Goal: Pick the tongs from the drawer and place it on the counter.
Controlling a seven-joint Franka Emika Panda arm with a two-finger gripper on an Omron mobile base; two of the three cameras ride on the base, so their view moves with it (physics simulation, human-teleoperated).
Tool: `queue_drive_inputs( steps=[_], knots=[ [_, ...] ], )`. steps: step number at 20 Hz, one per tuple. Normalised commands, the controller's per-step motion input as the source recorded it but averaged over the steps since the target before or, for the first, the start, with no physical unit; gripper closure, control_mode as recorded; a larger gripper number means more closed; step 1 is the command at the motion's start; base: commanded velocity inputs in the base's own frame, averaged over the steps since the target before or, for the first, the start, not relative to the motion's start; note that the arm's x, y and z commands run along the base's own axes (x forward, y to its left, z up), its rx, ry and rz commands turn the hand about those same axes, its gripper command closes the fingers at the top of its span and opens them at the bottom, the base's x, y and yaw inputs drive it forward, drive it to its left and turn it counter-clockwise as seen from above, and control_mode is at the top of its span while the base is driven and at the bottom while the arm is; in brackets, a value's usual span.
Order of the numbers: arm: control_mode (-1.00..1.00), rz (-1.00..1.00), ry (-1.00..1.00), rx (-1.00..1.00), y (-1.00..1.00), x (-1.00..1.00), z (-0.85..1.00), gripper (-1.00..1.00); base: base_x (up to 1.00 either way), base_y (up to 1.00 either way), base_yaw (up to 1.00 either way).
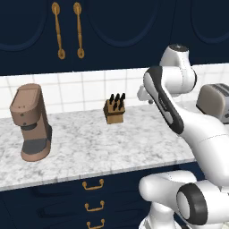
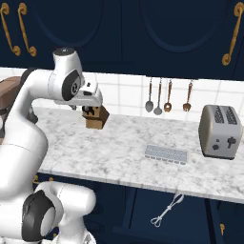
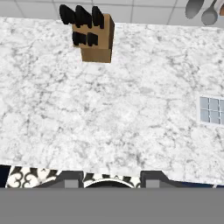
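Your gripper [image 2: 85, 107] hangs high above the counter [image 2: 119, 143], tucked under the white wrist just in front of the knife block [image 2: 95, 116]; its fingers are mostly hidden by the hand in the right base view, and in the hand view only two dark tips [image 3: 73, 178] show at the bottom edge, so you cannot tell whether the jaws are spread or closed. Nothing appears between them.

Your arm is folded: the upper link rises from the base, bends at the elbow, and the forearm reaches forward over the stone with the hand pointing down at it.

You find the tongs [image 2: 167, 208] lying below the counter's front edge, in what looks like an open drawer, well apart from the gripper and lower than it. On the counter sit a grey grid tray [image 2: 166, 154], a toaster [image 2: 218, 130] and a brown coffee machine [image 1: 30, 123]. Spoons [image 2: 158, 97] hang on the tiled wall behind.
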Motion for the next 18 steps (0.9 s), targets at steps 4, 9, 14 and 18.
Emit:
queue_drive_inputs(
  steps=[4,9,14,18],
  knots=[
    [-1.0,0.0,0.0,0.05,-0.37,-0.15,-0.02,-1.0,0.0,0.0,0.0],
    [-1.0,0.0,0.0,0.1,-0.99,-0.53,-0.15,-1.0,0.0,0.0,0.0],
    [-1.0,-0.03,0.0,0.06,-0.98,-0.57,-0.28,-1.0,0.0,0.0,0.0],
    [-1.0,-0.13,0.0,0.01,-0.86,-0.61,-0.32,-1.0,0.0,0.0,0.0]
  ],
)
